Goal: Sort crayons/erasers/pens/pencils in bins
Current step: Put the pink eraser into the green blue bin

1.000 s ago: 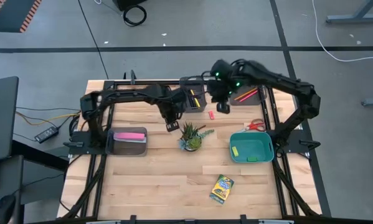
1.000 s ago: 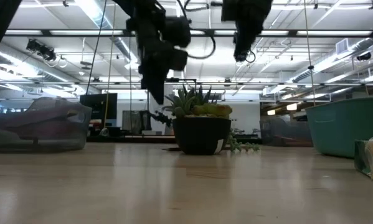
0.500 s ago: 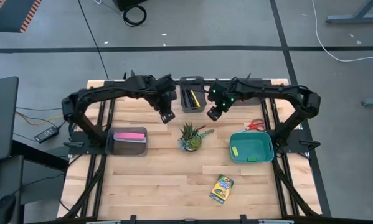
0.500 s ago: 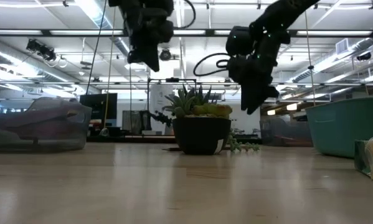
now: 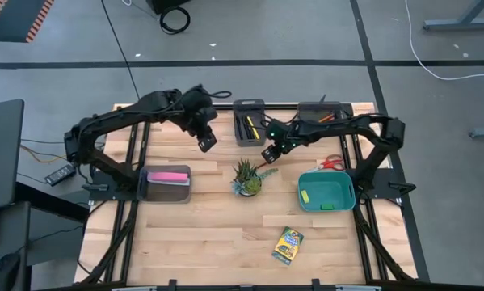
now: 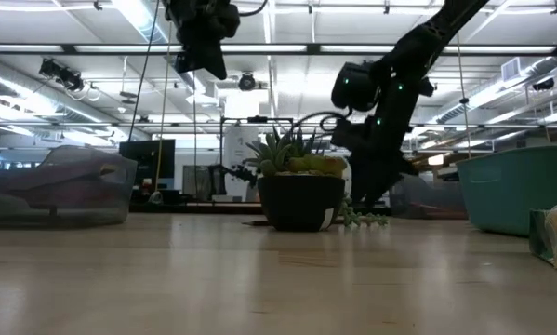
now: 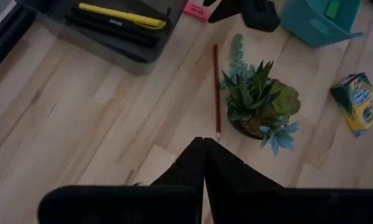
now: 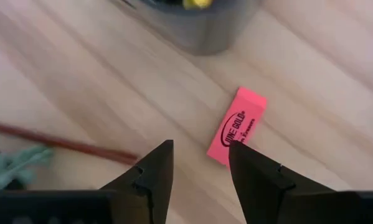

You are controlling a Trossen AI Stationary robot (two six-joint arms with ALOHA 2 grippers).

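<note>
Your right gripper [image 8: 200, 163] hung low over the wooden surface [image 5: 209, 234] with its jaws released and nothing between them. A pink-red eraser [image 8: 236, 127] with black lettering lay flat on the surface just ahead of the jaw tips, in line with the gap and not touching either jaw. A red pencil [image 8: 61, 143] lay off to one side of the jaws, and the dark grey bin [image 8: 198, 22] stood beyond the eraser.

Your left gripper [image 7: 203, 149] was raised well above the surface with its jaws clenched on nothing. Below and ahead of those jaws lay the same red pencil [image 7: 216, 90] beside the potted plant [image 7: 258, 102]. Farther ahead stood the dark bin [image 7: 105, 34] holding a yellow pen [image 7: 121, 15] and black pens [image 7: 111, 28]. The crayon box [image 7: 360, 102] and the teal bin [image 7: 311, 18] lay farther off to one side.
</note>
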